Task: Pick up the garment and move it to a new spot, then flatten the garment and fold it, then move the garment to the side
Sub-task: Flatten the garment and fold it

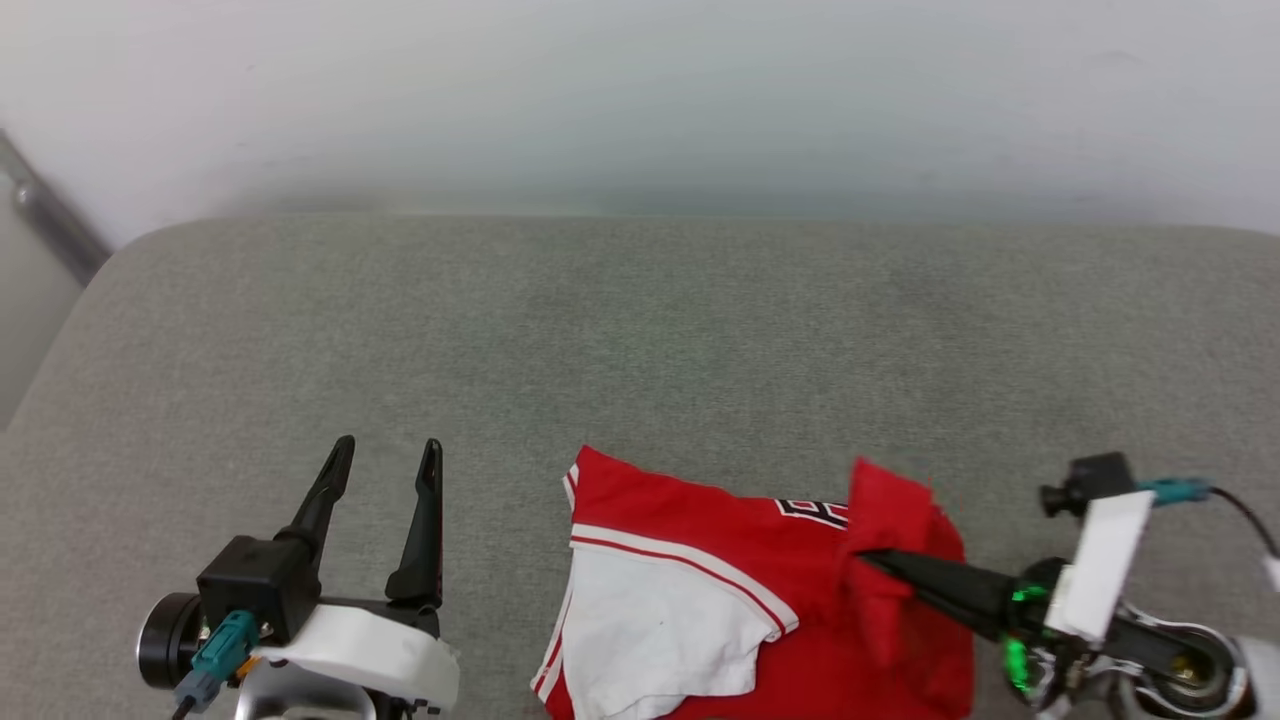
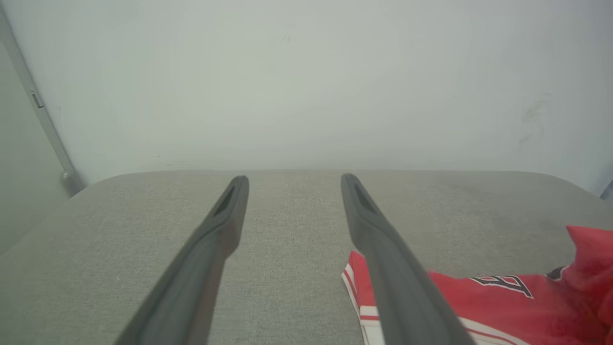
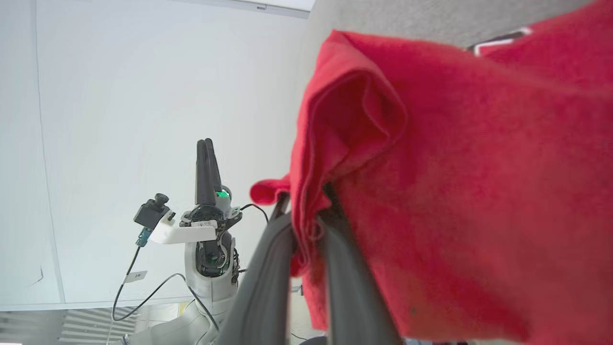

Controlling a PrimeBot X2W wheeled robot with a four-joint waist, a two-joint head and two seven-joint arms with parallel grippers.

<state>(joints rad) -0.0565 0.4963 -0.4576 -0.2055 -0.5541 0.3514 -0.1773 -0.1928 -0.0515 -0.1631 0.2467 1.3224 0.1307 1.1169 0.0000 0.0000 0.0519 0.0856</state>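
The garment lies on the near part of the grey bench, toward the robot's right; it is mostly flat, with a white sleeve uppermost at its left and part of a black numeral showing. Its right portion is drawn up into a red peak because the right gripper has it pinched there; in the right wrist view the two fingers are closed together on a bunched fold of red cloth, which drapes over and past them. The grip sits toward the right side rather than the middle, which I judge sensible for thin fabric; folding from there lets the rest stay on the bench instead of balling up. The arm comes in low from the right, so the garment is tented rather than lifted clear; most of it rests on the bench.

The left gripper stands well apart from the garment at the lower left; its fingers are spread wide with nothing between them, pointing toward the pale wall. It seems parked out of the way, yet ready to take a second corner. The bare stretch of bench further back offers room for a new spot; the step in hand looks like a fold, with the right end being carried over toward the left. One risk is that a one-sided pinch may let the thin cloth slip or twist as it rises.
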